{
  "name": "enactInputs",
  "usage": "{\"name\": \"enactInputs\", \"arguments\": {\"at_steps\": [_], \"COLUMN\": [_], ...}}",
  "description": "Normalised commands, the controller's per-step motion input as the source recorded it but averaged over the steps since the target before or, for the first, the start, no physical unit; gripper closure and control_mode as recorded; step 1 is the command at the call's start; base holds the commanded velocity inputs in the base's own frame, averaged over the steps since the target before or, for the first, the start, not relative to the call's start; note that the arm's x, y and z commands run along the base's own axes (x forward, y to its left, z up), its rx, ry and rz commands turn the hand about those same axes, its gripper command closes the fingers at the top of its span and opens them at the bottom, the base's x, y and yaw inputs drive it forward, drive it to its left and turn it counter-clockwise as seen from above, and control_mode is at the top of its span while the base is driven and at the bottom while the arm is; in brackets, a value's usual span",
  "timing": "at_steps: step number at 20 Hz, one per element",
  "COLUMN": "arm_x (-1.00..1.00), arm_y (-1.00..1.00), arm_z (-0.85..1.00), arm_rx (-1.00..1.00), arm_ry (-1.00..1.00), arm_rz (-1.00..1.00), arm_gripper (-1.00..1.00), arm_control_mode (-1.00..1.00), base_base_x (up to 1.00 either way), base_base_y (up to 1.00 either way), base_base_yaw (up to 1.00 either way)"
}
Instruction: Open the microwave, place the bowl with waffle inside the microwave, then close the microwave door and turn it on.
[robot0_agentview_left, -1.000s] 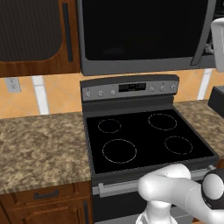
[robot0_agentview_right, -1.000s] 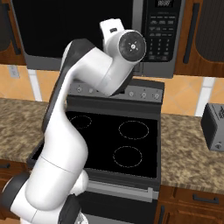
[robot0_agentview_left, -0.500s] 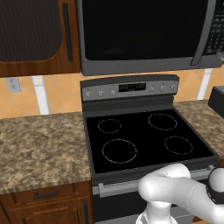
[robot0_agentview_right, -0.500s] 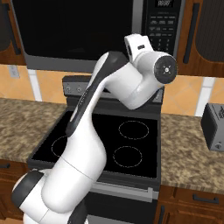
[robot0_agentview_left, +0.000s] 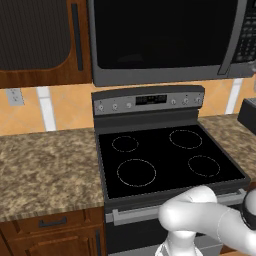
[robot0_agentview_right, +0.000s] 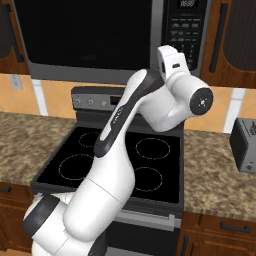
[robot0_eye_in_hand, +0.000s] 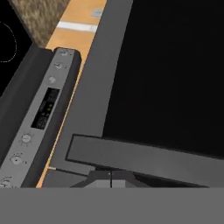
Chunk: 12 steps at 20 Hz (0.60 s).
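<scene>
While the microwave door (robot0_agentview_left: 160, 35) stays shut across the upper frame, its handle (robot0_eye_in_hand: 148, 159) fills the hand view's lower half, rolled sideways. Gripper (robot0_agentview_right: 167, 55) state: cannot tell (fingertips unseen). Best to press the start button beside the handle with closed fingers.

Glossy black glass microwave door (robot0_agentview_left: 160, 32) in matt grey frame; smooth glass stove (robot0_agentview_left: 165, 160) top; speckled stone desk (robot0_agentview_left: 47, 167) (granite-like); dark wood cabinets (robot0_agentview_left: 42, 42).
</scene>
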Motion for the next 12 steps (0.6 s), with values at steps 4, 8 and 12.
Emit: {"name": "enactInputs", "arguments": {"at_steps": [4, 8, 12], "arm_x": [0.43, 0.51, 0.56], "arm_y": [-0.28, -0.29, -0.26], "arm_z": [-0.12, 0.0, 0.0], "arm_rx": [0.03, 0.07, 0.08], "arm_ry": [-0.03, -0.01, 0.0], "arm_rz": [-0.01, 0.0, 0.0], "arm_gripper": [1.0, 1.0, 1.0], "arm_control_mode": [-1.0, -1.0, -1.0], "base_base_x": [0.0, 0.0, 0.0], "base_base_y": [0.0, 0.0, 0.0], "base_base_yaw": [0.0, 0.0, 0.0]}}
